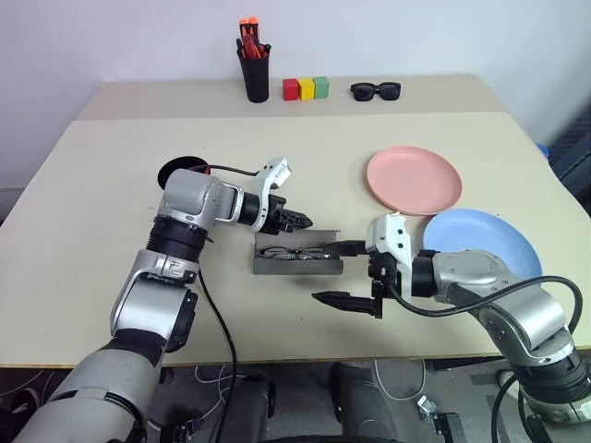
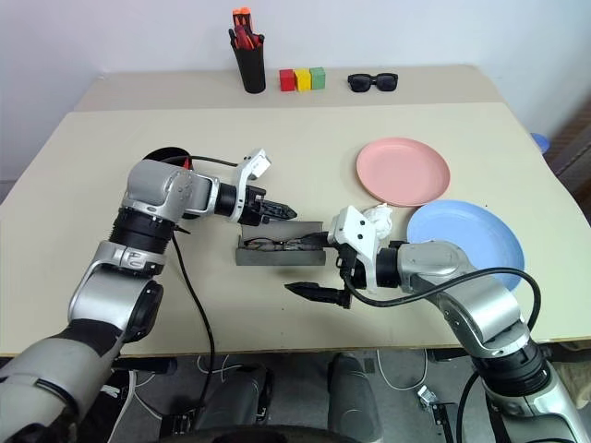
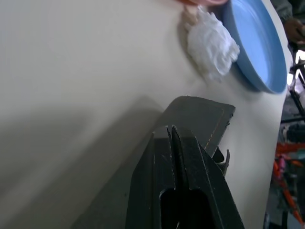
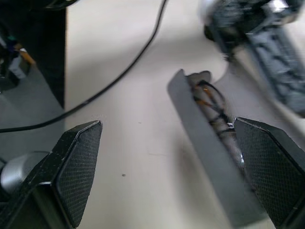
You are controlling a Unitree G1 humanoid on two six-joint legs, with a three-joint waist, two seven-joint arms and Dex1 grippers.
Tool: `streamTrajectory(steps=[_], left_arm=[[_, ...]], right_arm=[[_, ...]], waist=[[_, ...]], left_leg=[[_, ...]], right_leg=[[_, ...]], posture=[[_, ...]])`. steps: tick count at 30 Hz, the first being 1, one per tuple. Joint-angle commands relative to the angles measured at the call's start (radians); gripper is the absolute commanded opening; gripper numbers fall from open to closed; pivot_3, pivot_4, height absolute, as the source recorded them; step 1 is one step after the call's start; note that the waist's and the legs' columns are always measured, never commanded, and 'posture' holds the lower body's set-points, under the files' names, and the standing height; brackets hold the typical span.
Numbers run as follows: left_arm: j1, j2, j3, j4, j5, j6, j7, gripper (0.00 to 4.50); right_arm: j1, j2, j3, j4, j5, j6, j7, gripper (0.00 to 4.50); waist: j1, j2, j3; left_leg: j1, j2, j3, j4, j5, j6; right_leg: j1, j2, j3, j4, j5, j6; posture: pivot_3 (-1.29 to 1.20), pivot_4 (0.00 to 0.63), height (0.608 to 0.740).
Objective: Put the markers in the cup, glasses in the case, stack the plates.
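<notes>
Glasses (image 1: pixel 294 251) lie in open case (image 1: pixel 297 265) — thin, fragile frame — I'd press rigid lid w/ closed left end effector (image 1: pixel 297 220); right end effector (image 1: pixel 343 273) fully apart.

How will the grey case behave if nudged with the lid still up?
The case is a hard shell lying flat on the table, so it would probably slide rather than tip or roll. It looks light. The glasses lie loose inside, so they may shift. The raised lid might swing.
</notes>
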Motion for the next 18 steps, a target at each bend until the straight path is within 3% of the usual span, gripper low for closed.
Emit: streamTrajectory(steps=[1, 8, 15, 18], left_arm=[[0.039, 0.027, -0.008, -0.148, -0.043, 0.037, 0.014, 0.03], [0.178, 0.062, -0.039, -0.370, -0.073, 0.046, 0.068, 0.03], [0.294, 0.063, -0.059, -0.460, -0.047, -0.103, 0.125, 0.03], [0.344, 0.049, -0.066, -0.453, -0.027, -0.251, 0.119, 0.03]], right_arm=[[-0.032, -0.013, -0.059, 0.051, -0.059, -0.077, -0.026, 4.50], [-0.109, -0.004, -0.095, 0.230, -0.188, -0.186, -0.102, 4.50], [-0.119, 0.000, -0.099, 0.267, -0.223, -0.218, -0.108, 4.50], [-0.126, 0.003, -0.103, 0.282, -0.232, -0.227, -0.109, 4.50]], waist=[[0.000, 0.000, 0.000], [0.000, 0.000, 0.000], [0.002, 0.001, 0.000], [0.001, 0.001, -0.001]], left_leg=[[0.000, 0.000, 0.000, 0.000, 0.000, 0.000], [0.000, 0.000, 0.000, 0.000, 0.000, 0.000], [0.000, 0.000, 0.000, 0.000, 0.000, 0.000], [0.001, 0.000, 0.001, 0.000, 0.000, 0.000]], right_leg=[[0.000, 0.000, 0.000, 0.000, 0.000, 0.000], [0.000, 0.000, 0.000, 0.000, 0.000, 0.000], [0.001, 0.000, 0.000, -0.001, 0.000, 0.000], [0.001, 0.000, 0.001, -0.001, 0.000, 0.000]], posture=[[0.00, 0.150, 0.740], [0.00, 0.150, 0.740], [0.00, 0.150, 0.740], [0.00, 0.150, 0.740]])
